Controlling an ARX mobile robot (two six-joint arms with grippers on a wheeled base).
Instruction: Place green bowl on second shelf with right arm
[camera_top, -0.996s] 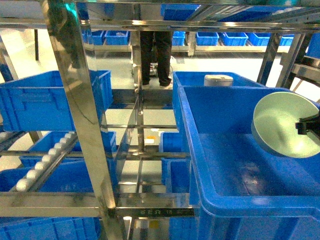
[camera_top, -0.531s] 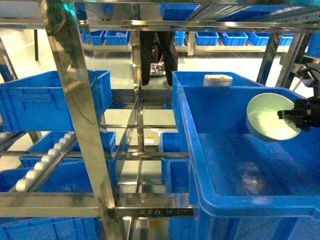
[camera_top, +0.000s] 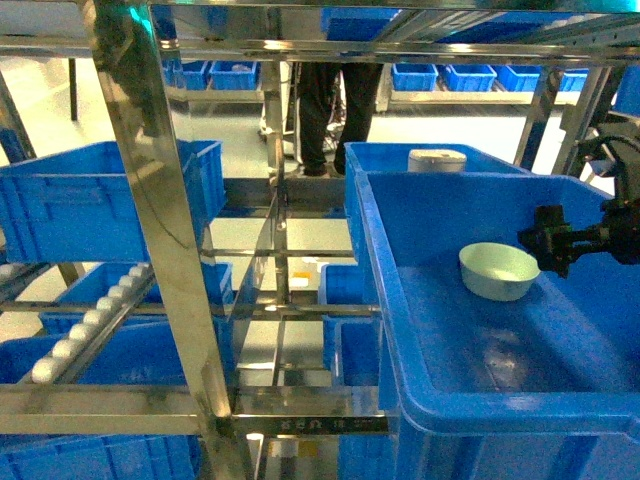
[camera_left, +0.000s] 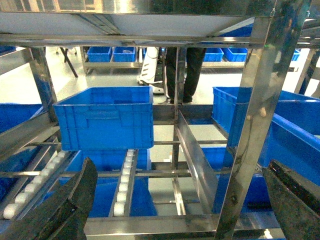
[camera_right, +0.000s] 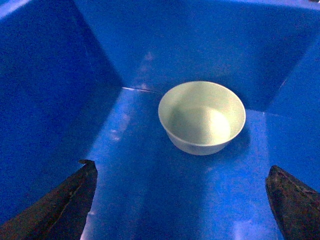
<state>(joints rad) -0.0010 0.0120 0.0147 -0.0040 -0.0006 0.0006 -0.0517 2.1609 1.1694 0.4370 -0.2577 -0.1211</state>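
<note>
The green bowl (camera_top: 498, 270) (camera_right: 202, 117) stands upright on the floor of a large deep blue crate (camera_top: 385, 300) on the second shelf, whose steel front bar (camera_top: 120, 408) runs along the bottom. My right gripper (camera_top: 548, 246) (camera_right: 181, 166) is open and empty. It hangs inside the crate just right of the bowl, not touching it. In the right wrist view the bowl lies ahead of the spread fingertips (camera_right: 85, 172). My left gripper (camera_left: 180, 167) is open and empty in front of the rack's roller rails (camera_left: 125, 185). It does not show in the head view.
A shiny steel upright (camera_top: 165, 230) stands close in front on the left. Another blue crate (camera_top: 90, 200) sits on the left side of the rack. A white object (camera_top: 436, 160) rests in the crate behind. A person's legs (camera_top: 325, 110) stand beyond the rack.
The bowl went from tilted and held high at the right to lowered and standing upright on the crate floor. My right gripper let go of it and drew back to the right.
</note>
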